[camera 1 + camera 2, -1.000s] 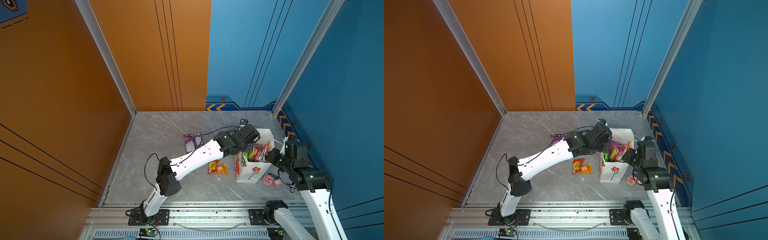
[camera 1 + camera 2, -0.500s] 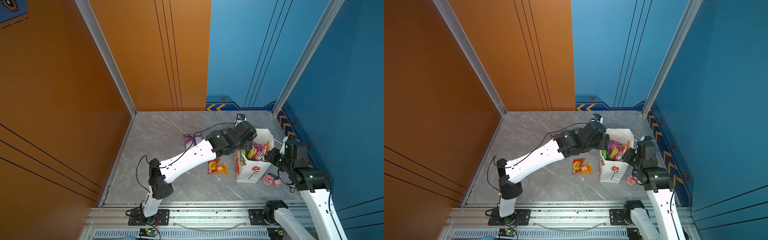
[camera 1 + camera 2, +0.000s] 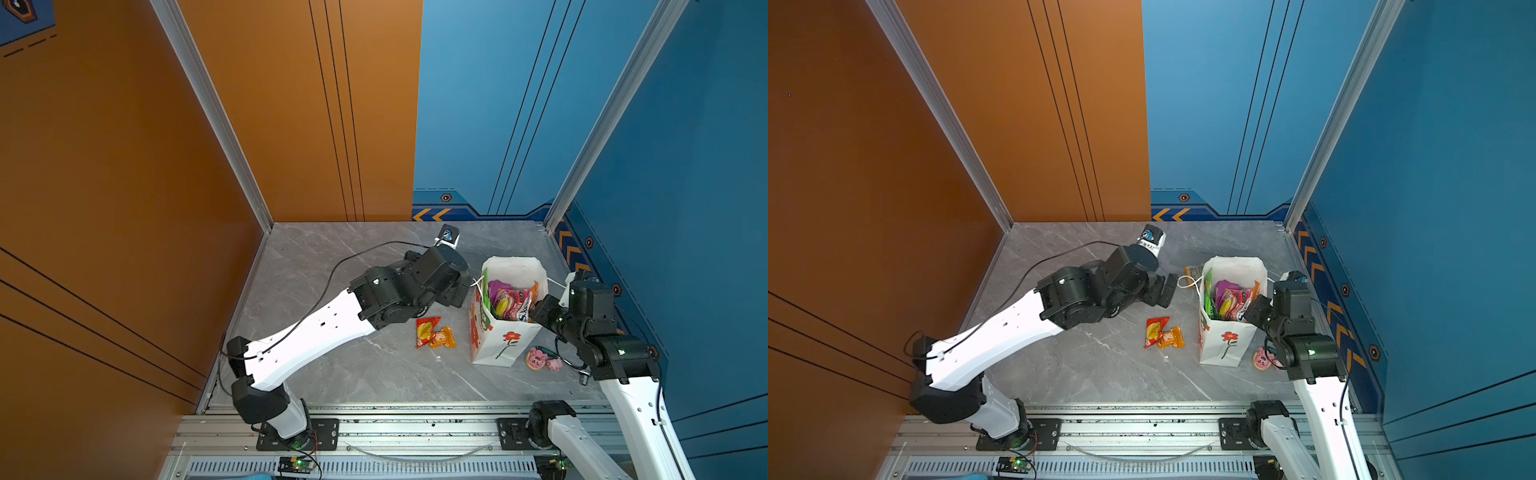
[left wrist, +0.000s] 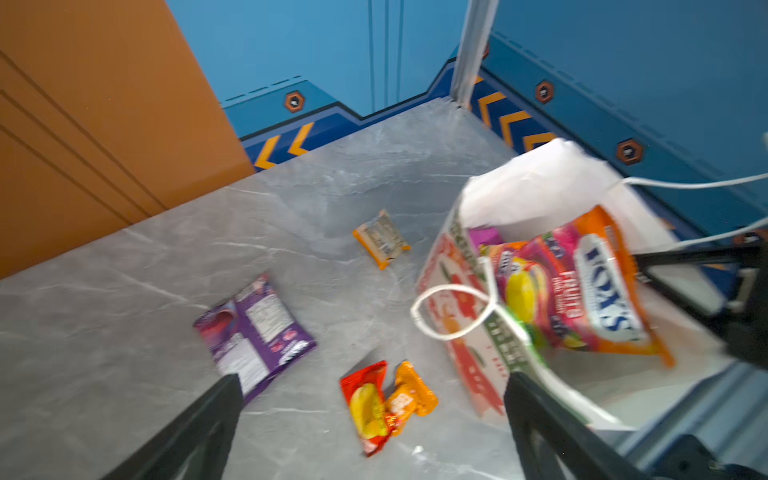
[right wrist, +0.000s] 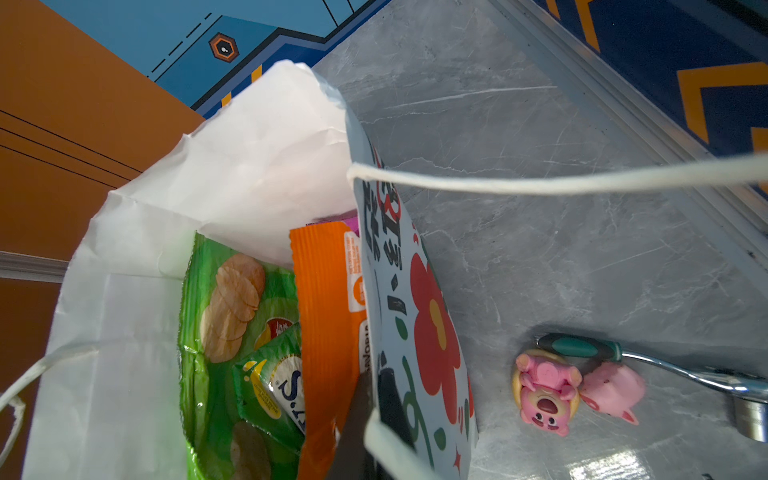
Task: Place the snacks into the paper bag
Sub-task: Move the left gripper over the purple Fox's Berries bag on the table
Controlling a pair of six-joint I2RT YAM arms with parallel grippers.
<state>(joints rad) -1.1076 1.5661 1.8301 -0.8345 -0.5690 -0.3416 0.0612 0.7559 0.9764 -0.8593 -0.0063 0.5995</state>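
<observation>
White paper bag (image 3: 505, 345) stands on the grey counter (image 3: 353, 378), and we see our right pincer (image 5: 374, 409) clenched on its rim. Inside sit a FOX'S bag (image 4: 582, 291) and a green bag (image 5: 224, 316). Our left pincer (image 4: 372, 380) hangs released just beside the bag, near a red packet (image 4: 365, 409) and an orange packet (image 4: 413, 395). A purple packet (image 4: 253, 332) and an orange-edged packet (image 4: 382, 239) lie apart on the counter.

walls: orange panels (image 3: 124, 166), blue panels (image 3: 685, 166) | floor (image 3: 353, 374): grey marble | corners: aluminium posts (image 3: 216, 124) | skirting: orange chevrons (image 3: 432, 214)
</observation>
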